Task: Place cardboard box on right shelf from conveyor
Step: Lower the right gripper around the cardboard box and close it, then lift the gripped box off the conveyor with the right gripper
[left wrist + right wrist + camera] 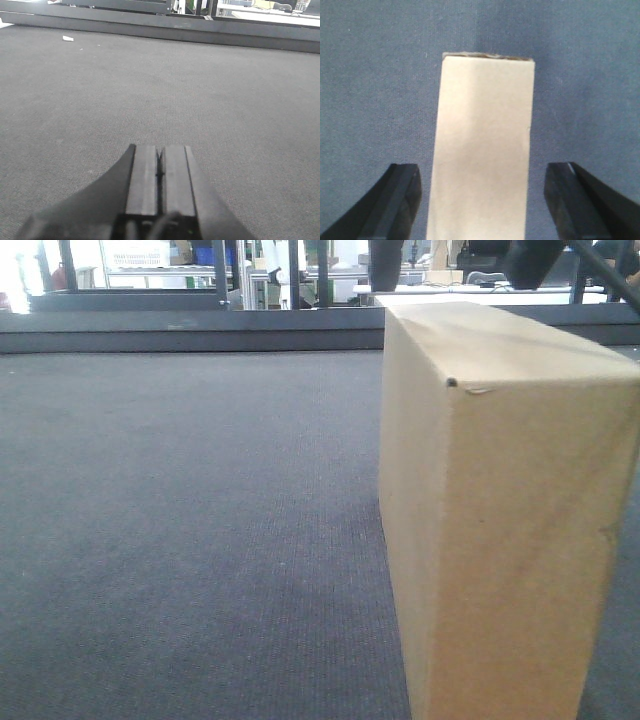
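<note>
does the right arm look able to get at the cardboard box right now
Probably yes: the right gripper is open, its fingers flank the cardboard box with conveyor showing in both gaps, and nothing sits between them.

At the far left stands a white basket (pixel 135 252), with a blue bin (pixel 205 254) just to its right. Dark posts (pixel 220 270) rise upright near them, too blurred to tell more. A white table (pixel 550 298) stretches along the far right. In the left wrist view, a small white scrap (pixel 67 38) lies flat at the far left.
</note>
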